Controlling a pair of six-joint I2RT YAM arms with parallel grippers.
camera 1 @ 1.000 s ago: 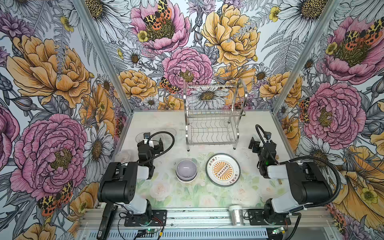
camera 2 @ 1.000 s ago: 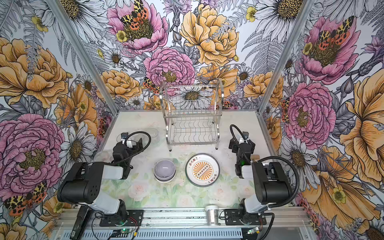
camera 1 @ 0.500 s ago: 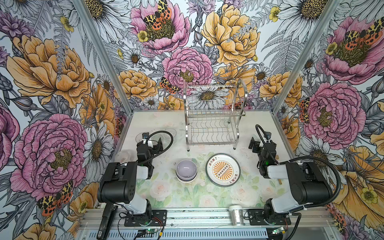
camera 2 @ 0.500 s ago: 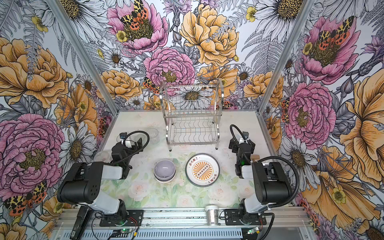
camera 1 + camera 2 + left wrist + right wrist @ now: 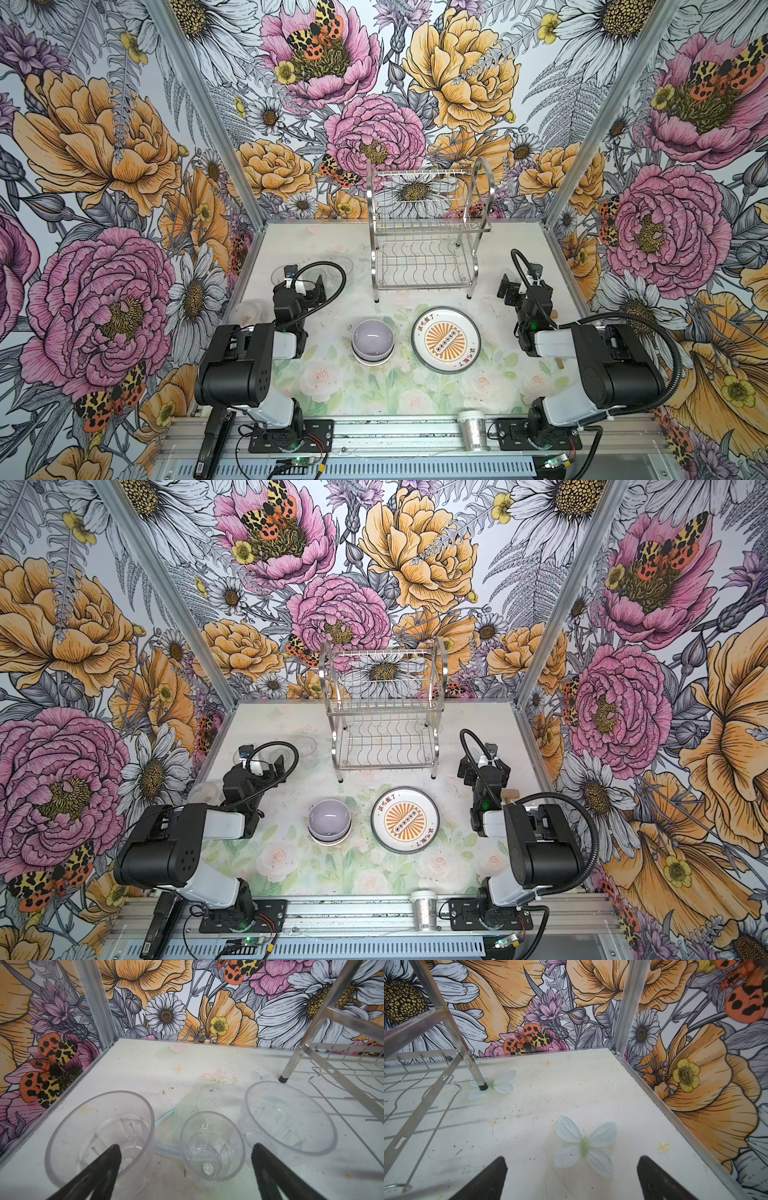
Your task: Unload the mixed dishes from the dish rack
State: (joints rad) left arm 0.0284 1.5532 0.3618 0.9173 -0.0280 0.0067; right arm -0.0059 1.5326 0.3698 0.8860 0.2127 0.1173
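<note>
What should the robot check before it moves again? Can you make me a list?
1. Shiny chrome wire dish rack, both shelves bare: ok.
2. Left claw open, gripping nothing: ok.
3. Right claw open, gripping nothing: ok.
4. Three clear glasses by the left claw, upright: ok.
5. Lavender round bowl and orange sunburst round plate flat on the white tabletop, apart: ok.
6. How many bowls are stacked under the lavender round bowl: cannot tell.
</note>
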